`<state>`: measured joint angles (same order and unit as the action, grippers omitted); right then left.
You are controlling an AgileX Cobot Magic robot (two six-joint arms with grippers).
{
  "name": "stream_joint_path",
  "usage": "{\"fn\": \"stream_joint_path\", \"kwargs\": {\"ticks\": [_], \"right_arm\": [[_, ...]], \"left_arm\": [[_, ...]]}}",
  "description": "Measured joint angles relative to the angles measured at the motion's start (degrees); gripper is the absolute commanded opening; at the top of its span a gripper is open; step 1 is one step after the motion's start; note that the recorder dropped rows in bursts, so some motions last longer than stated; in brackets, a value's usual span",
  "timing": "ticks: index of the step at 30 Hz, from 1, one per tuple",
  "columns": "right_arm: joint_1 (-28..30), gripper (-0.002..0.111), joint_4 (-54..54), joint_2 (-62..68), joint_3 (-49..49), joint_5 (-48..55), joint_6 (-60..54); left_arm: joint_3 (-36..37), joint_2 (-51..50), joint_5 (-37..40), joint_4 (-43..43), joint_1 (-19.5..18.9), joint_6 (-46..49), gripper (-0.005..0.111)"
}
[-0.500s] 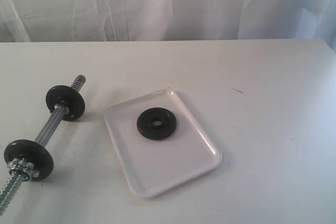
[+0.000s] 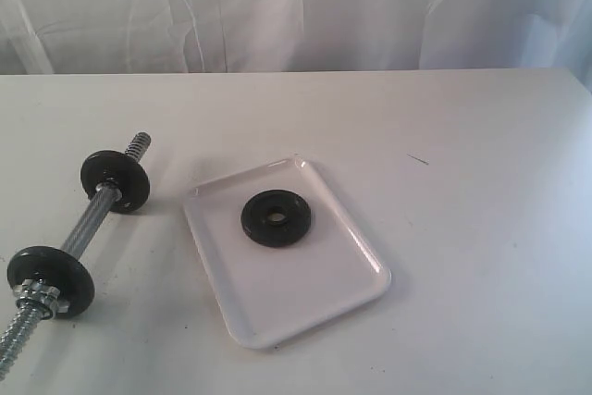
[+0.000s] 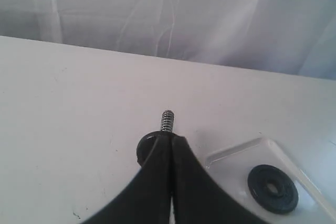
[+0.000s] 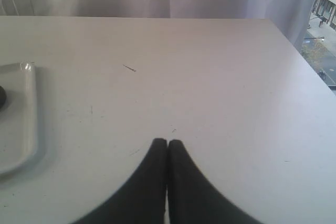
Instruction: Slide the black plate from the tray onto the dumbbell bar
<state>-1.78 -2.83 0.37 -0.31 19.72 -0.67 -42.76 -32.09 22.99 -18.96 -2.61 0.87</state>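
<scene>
Black left tool [image 3: 172,140] tips together, dumbbell bar [image 2: 86,226] end showing past them | right tool [image 4: 167,142] tips together over the counter [image 2: 481,228] | matte black plate [image 2: 276,218], raised hub, centre hole, flat on white tray [image 2: 305,289] | tray rim between plate and bar, two discs [image 2: 115,180] mounted

text check | we can't read anything anywhere | black plate [image 2: 276,218], tray [image 2: 305,293], dumbbell bar [image 2: 85,227]: no legible markings
</scene>
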Motion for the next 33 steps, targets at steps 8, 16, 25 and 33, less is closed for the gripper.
{"fn": "stream_joint_path", "kwargs": {"ticks": [8, 16, 25, 33], "right_arm": [[0.0, 0.0, 0.0, 0.0, 0.0, 0.0, 0.0], [0.0, 0.0, 0.0, 0.0, 0.0, 0.0, 0.0], [0.0, 0.0, 0.0, 0.0, 0.0, 0.0, 0.0], [0.0, 0.0, 0.0, 0.0, 0.0, 0.0, 0.0]], "left_arm": [[-11.44, -25.49, -5.99, 0.14, 0.0, -2.56, 0.0], [-22.83, -44.98, 16.38, 0.32, 0.0, 0.44, 0.009], [-31.05, -56.97, 27.03, -5.12, 0.0, 8.73, 0.095], [-31.05, -68.84, 28.12, -9.57, 0.0, 18.19, 0.097]]}}
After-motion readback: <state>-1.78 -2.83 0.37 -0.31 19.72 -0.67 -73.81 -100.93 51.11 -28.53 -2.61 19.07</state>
